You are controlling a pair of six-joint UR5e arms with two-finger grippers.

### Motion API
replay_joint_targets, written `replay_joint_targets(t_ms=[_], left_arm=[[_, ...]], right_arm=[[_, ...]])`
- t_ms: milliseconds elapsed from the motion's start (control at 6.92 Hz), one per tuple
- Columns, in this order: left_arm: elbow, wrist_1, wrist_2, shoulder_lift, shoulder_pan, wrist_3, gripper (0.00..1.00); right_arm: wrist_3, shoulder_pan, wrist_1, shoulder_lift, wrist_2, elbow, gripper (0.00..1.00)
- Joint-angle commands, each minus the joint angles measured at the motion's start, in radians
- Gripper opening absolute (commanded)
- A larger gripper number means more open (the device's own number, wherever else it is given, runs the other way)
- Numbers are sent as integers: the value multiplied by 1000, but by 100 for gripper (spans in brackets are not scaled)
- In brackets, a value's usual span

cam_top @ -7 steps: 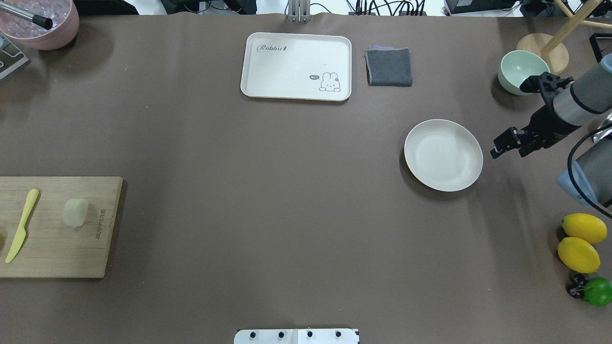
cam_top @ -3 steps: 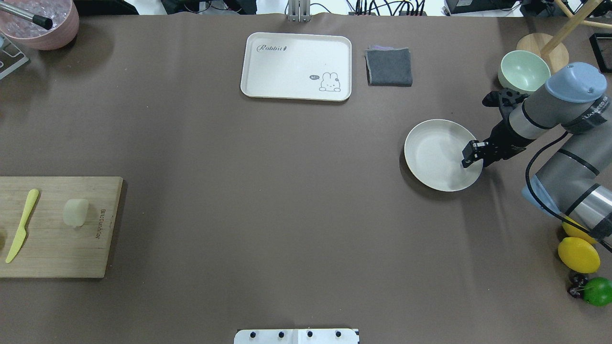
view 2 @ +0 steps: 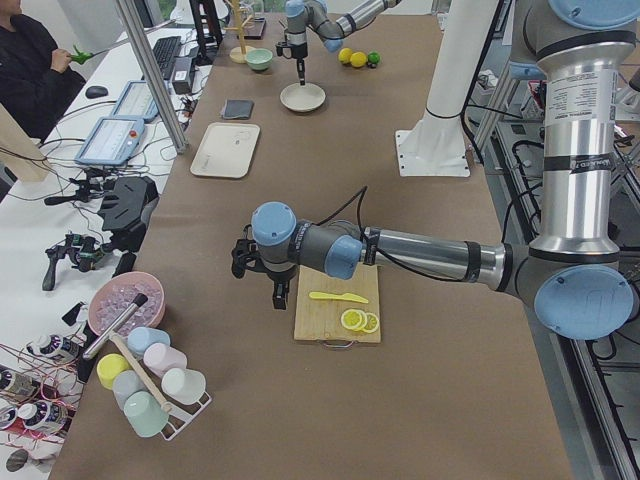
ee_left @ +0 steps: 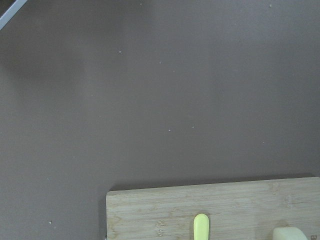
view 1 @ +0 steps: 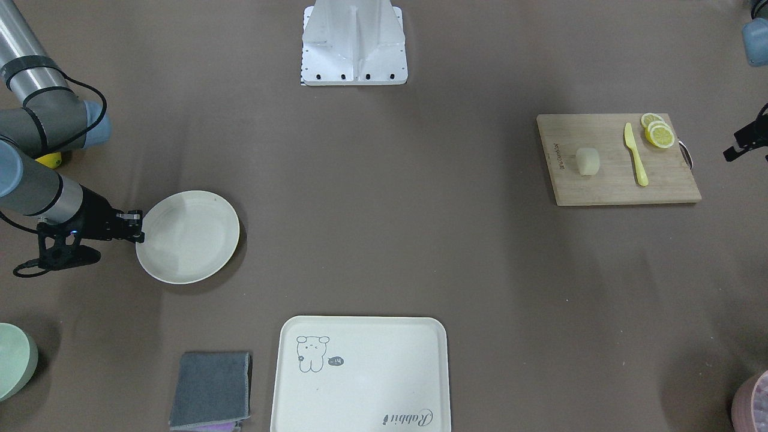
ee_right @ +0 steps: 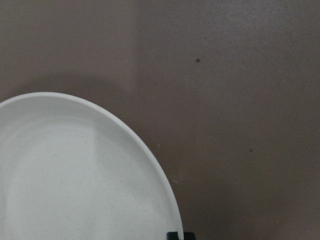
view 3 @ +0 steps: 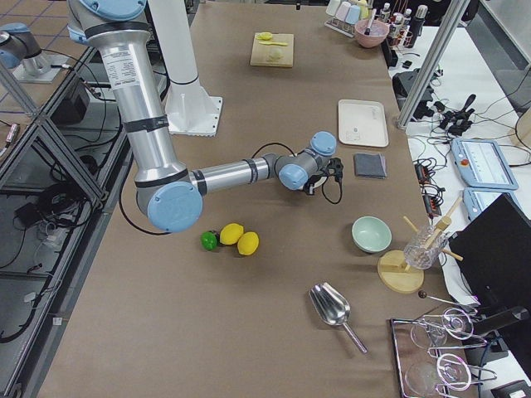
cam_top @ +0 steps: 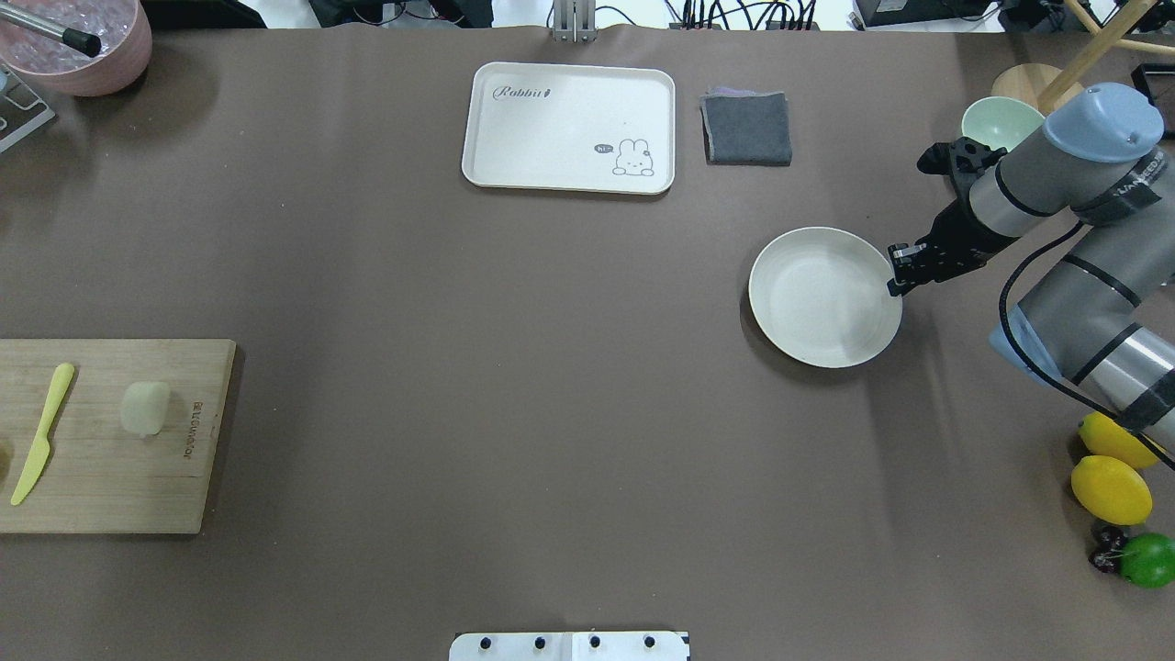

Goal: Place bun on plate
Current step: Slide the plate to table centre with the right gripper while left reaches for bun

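Observation:
The bun [cam_top: 145,408], a small pale rounded block, lies on the wooden cutting board [cam_top: 110,468] at the table's left edge; it also shows as the bun [view 1: 588,161] and at the corner of the left wrist view as the bun [ee_left: 291,233]. The round cream plate [cam_top: 824,296] sits empty at mid right. My right gripper [cam_top: 893,280] is shut, its tips against the plate's right rim [ee_right: 150,150]. My left gripper [view 1: 731,153] hangs just outside the board's far end, apart from the bun; it is wide open.
A yellow knife [cam_top: 41,431] and lemon slices [view 1: 657,132] share the board. A rabbit tray [cam_top: 569,127] and grey cloth [cam_top: 746,127] lie at the back. The green bowl [cam_top: 996,124] stands behind my right arm; lemons [cam_top: 1111,489] and a lime [cam_top: 1147,560] sit front right.
My right arm swung in from the right, the gripper came down to the plate's right rim, and the plate slid a little to the left. The bun has not moved.

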Motion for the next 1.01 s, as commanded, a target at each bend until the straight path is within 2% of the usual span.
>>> replay_joint_targets(t_ms=[0,144,289,433,578,722,867], left_arm=[[-1,-1,0,-6,0,-14,98],[-9,-5,3,-27,2,-111,98],[-23,-8,3,-35,12,-174,98],[-55,-9,9,-37,55,-239,97],[-108,-11,70,-20,121,-326,97],[-127,-77,122,11,214,-413,97],[-117,-213,194,41,314,-537,97]], right_arm=[[17,22,-16,42,63,7,0],[192,-8,-8,126,71,7,0],[341,-103,-1,200,59,12,0],[432,-190,1,264,13,12,0],[475,-278,1,294,-59,12,0],[480,-326,16,297,-88,12,0],[508,-362,21,312,-116,12,0]])
